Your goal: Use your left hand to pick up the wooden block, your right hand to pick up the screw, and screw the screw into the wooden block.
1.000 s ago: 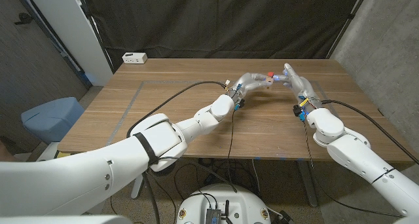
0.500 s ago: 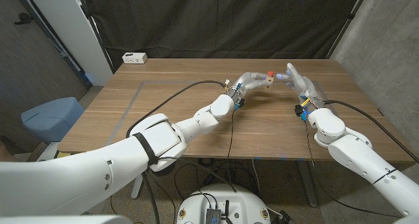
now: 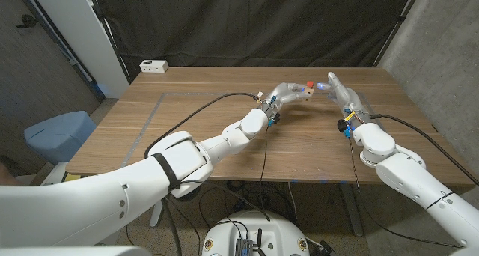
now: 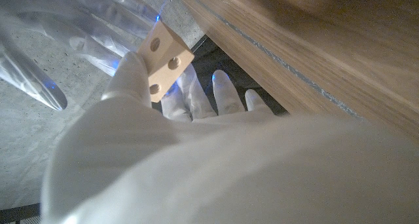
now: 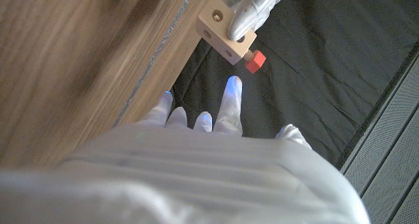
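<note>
Left hand (image 3: 288,91) has the wooden block (image 3: 306,90) pinched at its fingertips, held up off the wooden table (image 3: 187,121) near the far edge. From the left wrist view you can see the block (image 4: 162,60) sitting against one fingertip (image 4: 127,70), with a few round holes in its pale face. Screw (image 3: 310,84) is already stuck in the block, red head poking out; the right wrist view shows it best, the red head (image 5: 254,61) jutting from one side of the block (image 5: 222,31) while the left hand's fingers (image 5: 252,11) wrap the other side.

Right hand (image 3: 343,95) is just beside the block, fingers spread and straight, holding nothing. Its fingertips (image 5: 230,96) point toward the screw head but there's a clear gap, so no contact. In the left wrist view the same spread fingers (image 4: 59,34) show beyond the block.

Further out, a black cable (image 3: 187,117) runs along the left arm across the table, and a small white box (image 3: 153,65) sits at the far left corner. Black curtain (image 3: 262,24) hangs behind it all.
</note>
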{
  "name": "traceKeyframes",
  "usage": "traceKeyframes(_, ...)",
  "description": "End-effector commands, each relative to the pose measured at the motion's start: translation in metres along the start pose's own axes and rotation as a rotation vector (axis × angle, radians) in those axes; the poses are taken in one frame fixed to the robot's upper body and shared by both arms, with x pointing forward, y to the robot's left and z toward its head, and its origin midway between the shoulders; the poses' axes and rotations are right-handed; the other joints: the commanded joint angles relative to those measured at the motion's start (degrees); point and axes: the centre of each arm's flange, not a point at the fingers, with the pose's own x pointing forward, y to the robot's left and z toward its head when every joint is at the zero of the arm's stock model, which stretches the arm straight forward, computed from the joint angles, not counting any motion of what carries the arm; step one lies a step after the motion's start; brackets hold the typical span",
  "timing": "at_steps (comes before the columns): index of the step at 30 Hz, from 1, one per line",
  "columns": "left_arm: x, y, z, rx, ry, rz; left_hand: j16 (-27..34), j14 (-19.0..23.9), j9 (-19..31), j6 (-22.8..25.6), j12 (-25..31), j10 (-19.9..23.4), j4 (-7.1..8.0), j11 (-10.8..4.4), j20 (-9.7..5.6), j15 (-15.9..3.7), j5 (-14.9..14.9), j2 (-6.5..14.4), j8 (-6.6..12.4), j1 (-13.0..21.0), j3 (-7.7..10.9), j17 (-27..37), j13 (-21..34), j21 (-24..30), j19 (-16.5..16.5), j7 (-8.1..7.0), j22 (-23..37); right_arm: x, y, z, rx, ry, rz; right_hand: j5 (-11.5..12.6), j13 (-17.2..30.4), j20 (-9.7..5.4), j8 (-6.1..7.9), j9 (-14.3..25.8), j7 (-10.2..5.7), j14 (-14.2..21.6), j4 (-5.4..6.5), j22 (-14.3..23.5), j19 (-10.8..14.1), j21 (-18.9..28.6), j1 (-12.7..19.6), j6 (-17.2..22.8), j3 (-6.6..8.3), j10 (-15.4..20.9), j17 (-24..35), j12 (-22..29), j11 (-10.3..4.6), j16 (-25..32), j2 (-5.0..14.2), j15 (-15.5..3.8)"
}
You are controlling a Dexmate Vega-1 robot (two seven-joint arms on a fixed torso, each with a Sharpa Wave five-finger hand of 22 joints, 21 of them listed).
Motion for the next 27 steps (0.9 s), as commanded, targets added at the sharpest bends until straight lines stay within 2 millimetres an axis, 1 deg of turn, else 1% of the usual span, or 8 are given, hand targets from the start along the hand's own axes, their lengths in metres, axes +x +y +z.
traceKeyframes(1,-0.001,-0.001,0.001,0.002,-0.004,0.001,-0.01,0.75,0.32,5.05,0.32,0.85,1.16,-0.23,0.14,-5.30,0.32,3.38,0.27,2.65,1.61,0.22,0.87,0.17,0.33,1.05,0.20,0.007,0.001,-0.001,0.009,-0.003,0.033,0.32,0.11,0.33,-0.02,0.12,-0.29,-0.81,0.09,0.26,-0.41,-0.13,-0.42,-1.09,-0.29,-1.05,0.19,-0.41,0.43,-0.28,-0.51,0.54)
traceKeyframes(6,0.000,-0.001,0.001,0.004,-0.001,-0.001,0.00,0.73,0.32,5.13,0.32,0.82,1.13,-0.23,0.13,-5.33,0.32,3.42,0.30,2.71,1.63,0.23,0.88,0.16,0.32,1.09,0.20,0.011,0.002,-0.001,0.014,-0.004,0.045,0.31,0.11,0.54,-0.05,0.13,-0.33,-1.43,0.19,0.26,-0.88,-0.23,-0.67,-2.37,-0.43,-1.86,0.22,-0.42,0.38,-0.42,-0.59,0.58)
traceKeyframes(9,0.001,-0.001,0.001,0.005,0.002,-0.002,-0.02,0.70,0.32,5.15,0.32,0.81,1.16,-0.24,0.13,-5.32,0.33,3.42,0.30,2.68,1.62,0.23,0.90,0.16,0.33,1.01,0.20,0.012,0.002,-0.001,0.015,-0.004,0.052,0.31,0.11,0.62,0.03,0.13,-0.58,-1.68,0.24,0.27,-1.11,-0.27,-0.80,-2.67,-0.50,-2.18,0.24,-0.42,0.67,-0.47,-0.63,0.74)
traceKeyframes(15,0.002,-0.001,0.000,0.004,0.011,-0.008,-0.05,0.73,0.32,5.15,0.34,0.82,1.17,-0.22,0.11,-5.30,0.33,3.39,0.30,2.64,1.63,0.19,0.93,0.16,0.33,1.03,0.20,0.015,0.004,-0.002,0.022,-0.011,0.063,0.31,0.11,0.63,0.12,0.13,-0.85,-1.94,0.34,0.27,-1.41,-0.30,-1.03,-3.19,-0.63,-2.60,0.27,-0.38,0.61,-0.48,-0.71,0.84)
traceKeyframes(20,0.003,0.000,-0.001,0.003,0.019,-0.009,-0.03,0.73,0.32,5.19,0.32,0.79,1.19,-0.22,0.13,-5.27,0.32,3.39,0.31,2.61,1.59,0.22,0.92,0.17,0.34,1.01,0.20,0.017,0.006,-0.002,0.025,-0.015,0.062,0.33,0.11,0.59,0.45,0.12,-1.37,-2.01,0.41,0.27,-1.49,-0.25,-1.18,-2.87,-0.70,-2.57,0.29,-0.21,0.38,-0.43,-0.73,0.82)
traceKeyframes(27,0.004,0.001,-0.002,0.002,0.028,-0.010,-0.03,0.70,0.33,5.17,0.33,0.79,1.16,-0.23,0.13,-5.28,0.33,3.42,0.30,2.67,1.61,0.23,0.93,0.17,0.36,1.17,0.20,0.020,0.007,0.000,0.022,-0.014,0.060,0.40,0.10,0.68,1.26,0.10,-1.84,-1.84,0.45,0.27,-1.46,-0.12,-1.26,-1.16,-0.71,-2.14,0.27,0.13,-0.04,-0.26,-0.60,0.76)
